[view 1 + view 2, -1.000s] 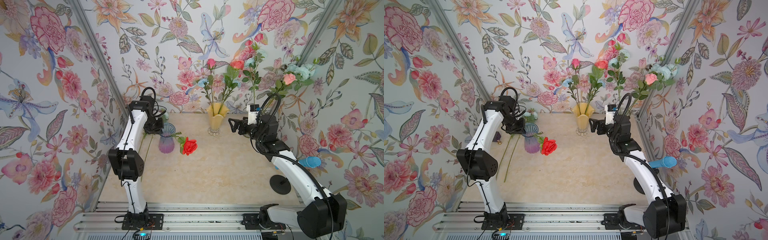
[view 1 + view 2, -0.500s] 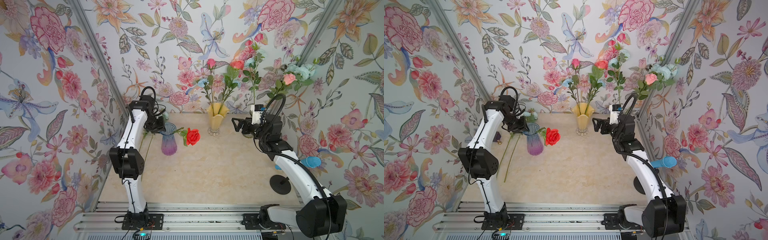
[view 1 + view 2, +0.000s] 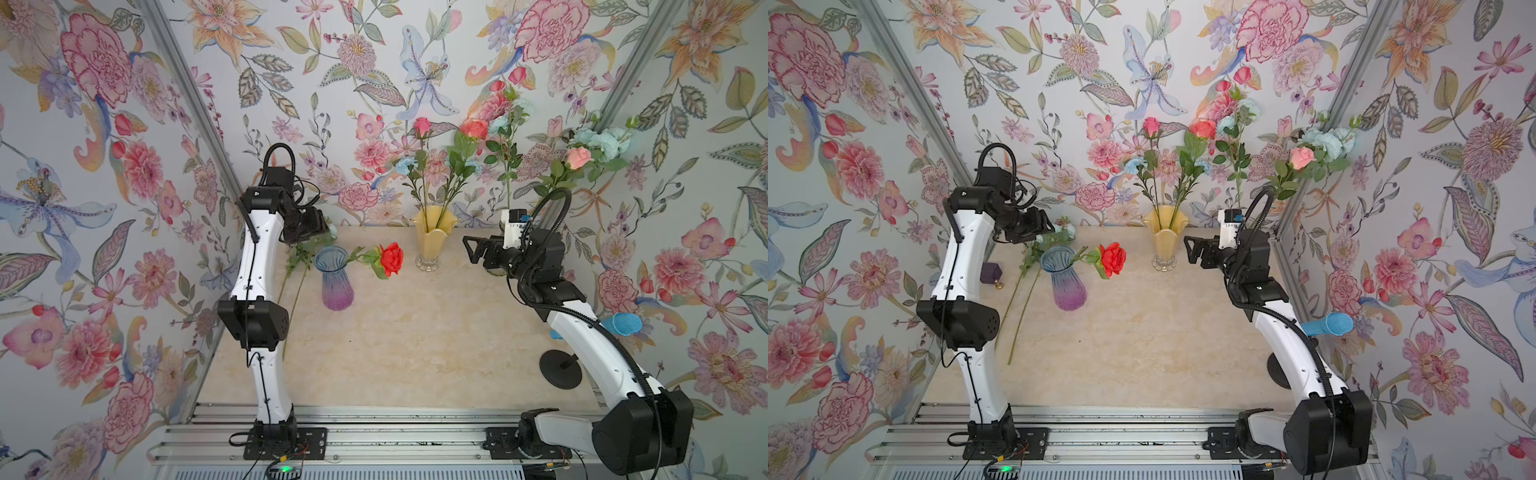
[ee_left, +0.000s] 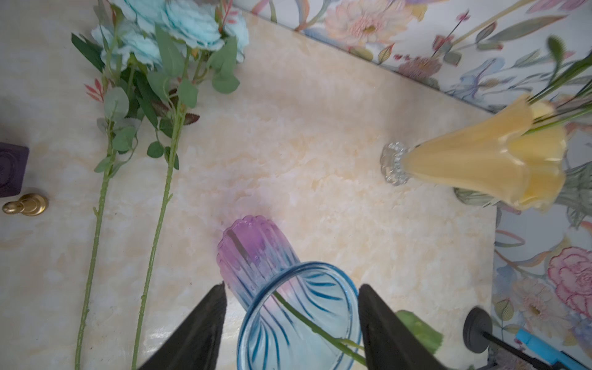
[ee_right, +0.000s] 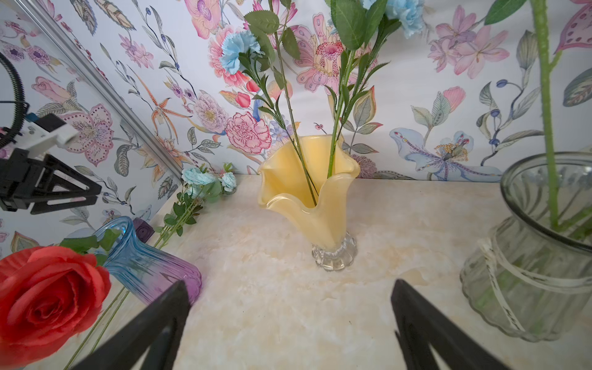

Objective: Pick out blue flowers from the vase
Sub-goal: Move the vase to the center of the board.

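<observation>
Two pale blue flower sprays (image 4: 169,28) lie on the table's left side, stems (image 3: 293,299) toward the front. More blue flowers (image 5: 238,51) stand with red and pink roses in the yellow vase (image 3: 432,241), and others (image 3: 602,139) rise from the clear glass vase (image 5: 528,256) at the back right. My left gripper (image 4: 291,285) is open above the rim of a blue-purple vase (image 3: 334,274) that holds a red rose (image 3: 392,257). The right gripper (image 5: 290,285) is wide open and empty, facing the yellow vase from the right (image 3: 473,249).
A dark purple box (image 4: 12,169) and a brass knob (image 4: 27,205) sit by the left wall. A bright blue microphone (image 3: 621,323) on a round black stand (image 3: 560,369) is at the right. Flowered walls close in three sides.
My left gripper has opened. The red rose has swung up and back toward the yellow vase and now rests in the blue-purple vase. The right gripper shifted slightly right.
</observation>
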Controlling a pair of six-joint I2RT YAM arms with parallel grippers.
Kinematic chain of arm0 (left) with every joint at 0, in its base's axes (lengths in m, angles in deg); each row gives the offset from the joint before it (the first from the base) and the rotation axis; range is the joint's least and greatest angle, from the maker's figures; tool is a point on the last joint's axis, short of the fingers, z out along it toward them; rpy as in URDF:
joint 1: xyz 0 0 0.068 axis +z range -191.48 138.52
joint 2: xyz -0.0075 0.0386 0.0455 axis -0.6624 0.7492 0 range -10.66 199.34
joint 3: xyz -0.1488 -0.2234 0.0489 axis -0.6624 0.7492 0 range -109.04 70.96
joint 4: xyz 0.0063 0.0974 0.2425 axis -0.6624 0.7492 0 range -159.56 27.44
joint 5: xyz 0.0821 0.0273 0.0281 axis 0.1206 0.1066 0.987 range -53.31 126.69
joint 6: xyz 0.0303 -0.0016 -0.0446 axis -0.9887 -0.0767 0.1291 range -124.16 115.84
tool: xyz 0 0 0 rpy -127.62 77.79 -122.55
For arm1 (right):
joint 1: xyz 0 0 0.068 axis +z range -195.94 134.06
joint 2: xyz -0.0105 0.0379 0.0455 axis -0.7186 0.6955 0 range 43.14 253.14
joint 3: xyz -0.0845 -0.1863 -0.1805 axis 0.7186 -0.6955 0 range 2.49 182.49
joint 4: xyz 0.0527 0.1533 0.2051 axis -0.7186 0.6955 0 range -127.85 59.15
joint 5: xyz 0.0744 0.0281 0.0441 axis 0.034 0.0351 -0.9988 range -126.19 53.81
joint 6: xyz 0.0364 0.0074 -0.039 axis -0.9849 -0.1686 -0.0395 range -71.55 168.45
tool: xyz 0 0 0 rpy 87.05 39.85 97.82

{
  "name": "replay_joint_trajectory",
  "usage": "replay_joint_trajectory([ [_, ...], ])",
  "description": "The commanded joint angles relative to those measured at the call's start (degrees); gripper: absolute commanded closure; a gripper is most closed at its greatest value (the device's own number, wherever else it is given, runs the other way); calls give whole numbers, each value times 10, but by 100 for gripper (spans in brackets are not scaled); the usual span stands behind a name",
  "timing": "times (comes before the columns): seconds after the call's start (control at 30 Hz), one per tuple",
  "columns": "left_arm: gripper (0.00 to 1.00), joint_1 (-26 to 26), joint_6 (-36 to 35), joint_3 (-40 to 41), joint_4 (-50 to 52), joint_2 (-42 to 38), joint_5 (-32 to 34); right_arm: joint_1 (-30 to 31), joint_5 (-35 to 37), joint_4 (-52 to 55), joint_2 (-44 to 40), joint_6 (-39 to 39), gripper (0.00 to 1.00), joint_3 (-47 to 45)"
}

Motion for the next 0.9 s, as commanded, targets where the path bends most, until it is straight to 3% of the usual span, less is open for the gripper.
replay_joint_trajectory([
  [0.0,29,-20,7,-45,-28,-38,93,-5,-5,-9,8,-11,0,-7],
  [0.1,28,-68,-17,65,-113,-141,261,-3,-1,-14,9,-14,0,-8],
  [0.2,27,-132,-45,346,-322,-323,367,-1,10,-17,14,-17,0,-8],
  [0.27,21,-146,-37,569,-487,-457,357,2,18,-23,22,-18,0,-8],
  [0.33,13,-149,-27,710,-590,-553,343,5,24,-15,32,-12,1,1],
  [0.43,13,-159,-23,868,-668,-642,329,10,42,-4,45,0,1,9],
  [0.57,13,-203,-27,1013,-720,-709,351,13,53,0,62,2,2,16],
  [0.67,13,-205,-3,1114,-772,-750,324,23,59,5,74,5,2,26],
  [0.87,14,-205,25,1245,-876,-702,285,58,96,13,92,26,3,48],
])
